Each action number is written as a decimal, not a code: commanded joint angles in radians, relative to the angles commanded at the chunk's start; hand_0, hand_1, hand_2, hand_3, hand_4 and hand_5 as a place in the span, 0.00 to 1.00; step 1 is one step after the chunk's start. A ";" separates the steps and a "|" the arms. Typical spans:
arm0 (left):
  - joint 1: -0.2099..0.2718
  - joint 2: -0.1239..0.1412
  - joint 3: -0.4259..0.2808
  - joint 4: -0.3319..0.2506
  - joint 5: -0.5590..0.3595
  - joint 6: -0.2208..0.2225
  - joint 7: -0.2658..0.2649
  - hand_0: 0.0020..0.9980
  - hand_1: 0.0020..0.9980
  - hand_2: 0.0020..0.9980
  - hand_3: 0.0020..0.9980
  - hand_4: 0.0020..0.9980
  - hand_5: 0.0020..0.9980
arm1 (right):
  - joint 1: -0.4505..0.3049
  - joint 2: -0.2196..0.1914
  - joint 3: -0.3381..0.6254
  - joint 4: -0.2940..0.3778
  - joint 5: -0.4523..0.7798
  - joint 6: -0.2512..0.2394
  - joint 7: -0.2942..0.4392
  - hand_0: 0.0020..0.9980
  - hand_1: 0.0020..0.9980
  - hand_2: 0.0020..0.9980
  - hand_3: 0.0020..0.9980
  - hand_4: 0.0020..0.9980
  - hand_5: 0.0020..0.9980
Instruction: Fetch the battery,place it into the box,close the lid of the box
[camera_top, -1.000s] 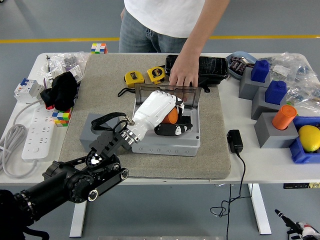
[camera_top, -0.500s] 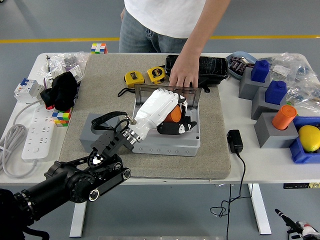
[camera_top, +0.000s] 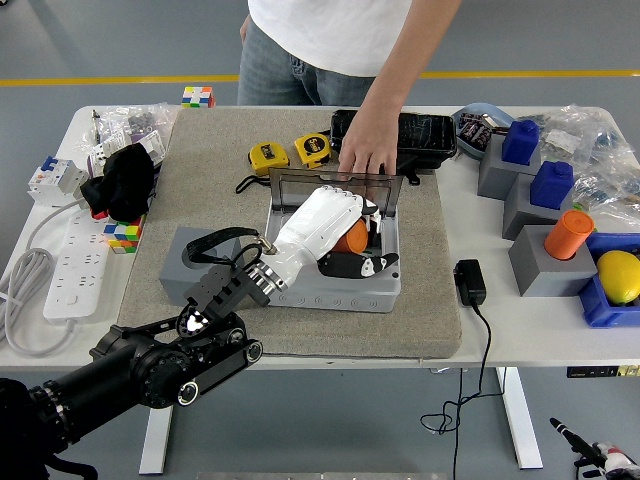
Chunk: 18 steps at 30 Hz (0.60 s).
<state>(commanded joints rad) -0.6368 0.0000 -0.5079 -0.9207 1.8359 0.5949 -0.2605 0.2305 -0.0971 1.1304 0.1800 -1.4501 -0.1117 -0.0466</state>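
The left hand (camera_top: 335, 235), gripping the orange battery (camera_top: 350, 236), has shifted slightly at the box (camera_top: 335, 285) mid-tabletop, while a person's hand (camera_top: 365, 150) is steadying the lid (camera_top: 300, 185).

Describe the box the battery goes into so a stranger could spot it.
On the beige mat covering the table's middle sits a light grey box with its lid propped upright. The robot's white left hand reaches inside; no other container there stands open.
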 joint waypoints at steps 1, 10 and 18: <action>0.000 0.000 0.001 0.000 -0.001 -0.001 -0.001 0.12 0.14 0.17 0.20 0.74 0.40 | 0.000 0.000 -0.001 0.000 0.000 0.000 0.000 0.83 0.77 0.75 0.82 1.00 1.00; 0.000 0.000 0.008 0.004 -0.018 -0.006 -0.023 0.16 0.17 0.21 0.25 0.74 0.42 | 0.000 -0.001 0.005 0.000 -0.007 0.000 -0.002 0.83 0.77 0.75 0.82 1.00 1.00; -0.018 0.000 0.013 0.039 -0.031 -0.006 -0.056 0.18 0.21 0.24 0.29 0.74 0.42 | 0.002 0.000 0.002 0.000 -0.004 0.001 -0.002 0.83 0.77 0.75 0.82 1.00 1.00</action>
<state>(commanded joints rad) -0.6548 0.0000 -0.4951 -0.8814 1.8053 0.5894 -0.3166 0.2321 -0.0973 1.1327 0.1800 -1.4541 -0.1110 -0.0481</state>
